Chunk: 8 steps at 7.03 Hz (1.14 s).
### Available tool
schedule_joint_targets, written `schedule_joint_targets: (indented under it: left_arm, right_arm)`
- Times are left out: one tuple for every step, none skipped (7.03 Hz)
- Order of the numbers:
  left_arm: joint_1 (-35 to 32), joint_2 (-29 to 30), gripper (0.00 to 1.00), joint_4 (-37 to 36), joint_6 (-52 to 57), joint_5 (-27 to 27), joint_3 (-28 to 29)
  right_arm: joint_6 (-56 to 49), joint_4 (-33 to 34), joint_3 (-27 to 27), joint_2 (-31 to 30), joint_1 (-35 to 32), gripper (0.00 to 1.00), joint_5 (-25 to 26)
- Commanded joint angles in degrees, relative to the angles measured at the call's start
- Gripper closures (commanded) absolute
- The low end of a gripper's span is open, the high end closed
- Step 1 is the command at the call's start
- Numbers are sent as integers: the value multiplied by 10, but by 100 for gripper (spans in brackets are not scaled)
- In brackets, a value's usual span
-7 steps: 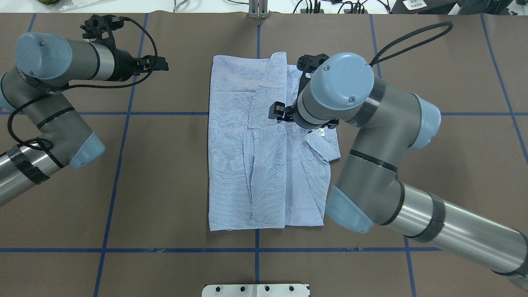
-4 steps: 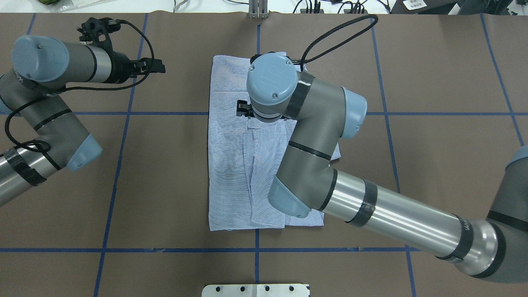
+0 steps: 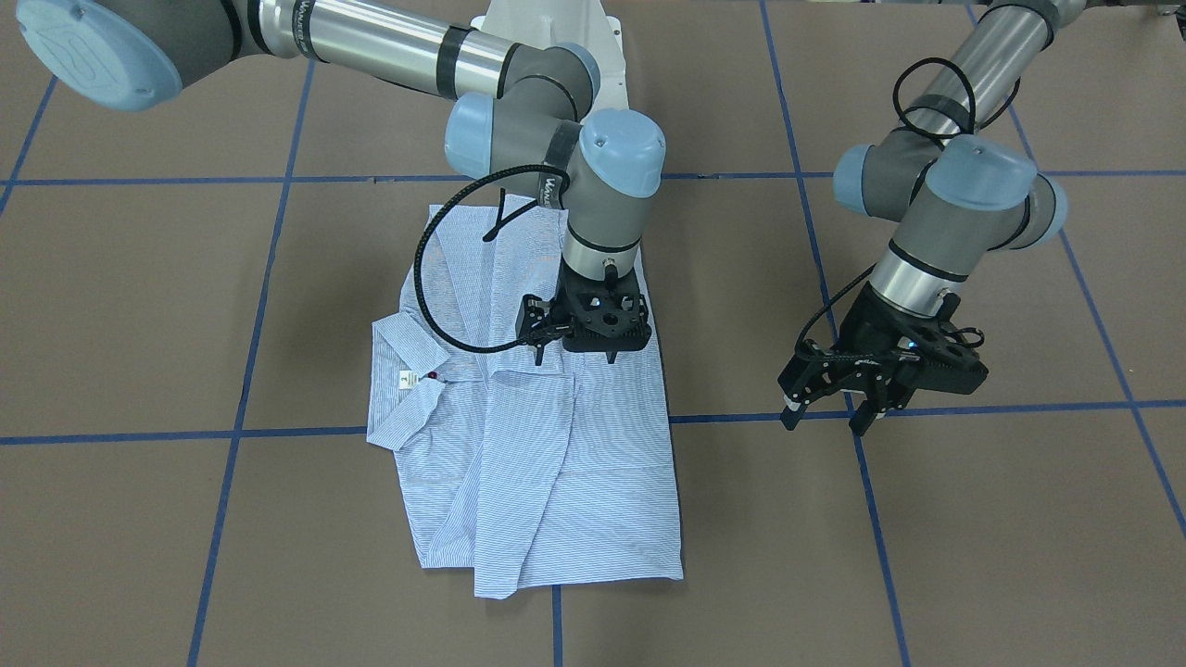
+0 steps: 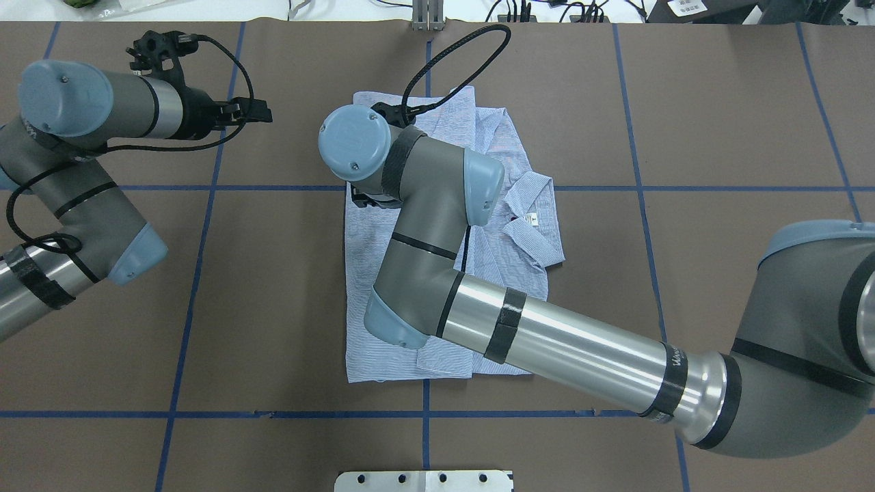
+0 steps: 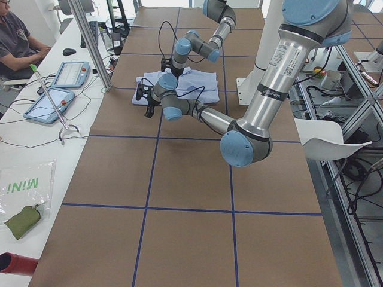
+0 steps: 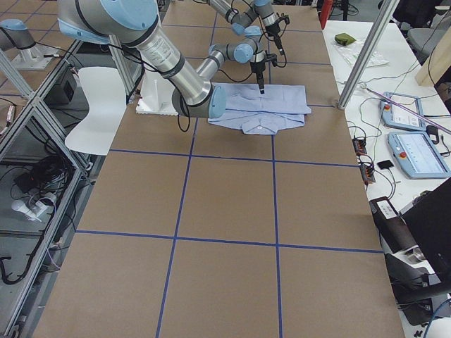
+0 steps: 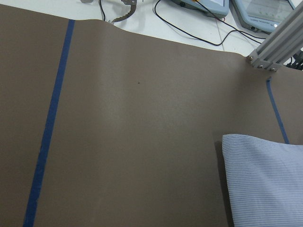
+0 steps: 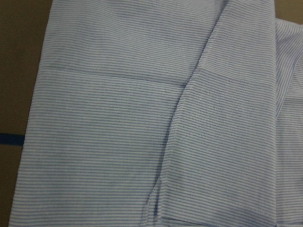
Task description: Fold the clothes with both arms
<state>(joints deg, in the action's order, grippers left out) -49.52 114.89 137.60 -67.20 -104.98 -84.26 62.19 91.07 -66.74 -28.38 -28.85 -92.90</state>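
The light-blue striped shirt (image 3: 556, 482) lies folded flat at the table's middle, with sleeves folded in and the collar (image 3: 408, 343) and its white label to one side. It also shows in the overhead view (image 4: 369, 294). My right gripper (image 3: 574, 358) hangs open and empty just above the shirt near its edge, fingers pointing down; in the overhead view it is hidden under its wrist. The right wrist view shows mostly striped cloth (image 8: 118, 118) with a sleeve fold. My left gripper (image 3: 821, 423) is open and empty above bare table, apart from the shirt (image 7: 265, 184).
Blue tape lines (image 4: 198, 188) grid the brown table. A white base plate (image 4: 424, 480) sits at the near edge. An aluminium post (image 7: 279, 38) stands at the far edge, with tablets and cables beyond it.
My right arm has swung across the shirt from the collar side to the opposite edge. The shirt has stayed in place. The left arm has barely moved.
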Motion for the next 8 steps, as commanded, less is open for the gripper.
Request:
schedule_joint_targets:
  left_arm:
    - [-11,-30,0,-4,30,-54,-13]
    - [-17,-58,0,-5,31,-76,-40]
    - [-16,-81,0,-6,31,-76,-62]
    - [-16,-82,0,-7,31,-74,-64]
    - [-15,-82,0,-7,31,-73,-63]
    - [-15,-82,0,-7,31,-74,-63]
    - [-15,-82,0,-7,30,-73,-63]
    - [-15,-82,0,-7,30,-73,-63]
  right_arm:
    - [-28,8,16,2,5,5,0]
    - [-28,9,16,1,9,8,0]
    - [-28,16,16,0,12,11,-2]
    - [-29,16,16,-2,16,14,-1]
    - [-29,16,18,-2,18,21,1]
    - [-34,16,18,-3,18,30,1]
    - [-36,15,22,-6,19,30,3]
    - [-41,15,24,-6,19,30,8]
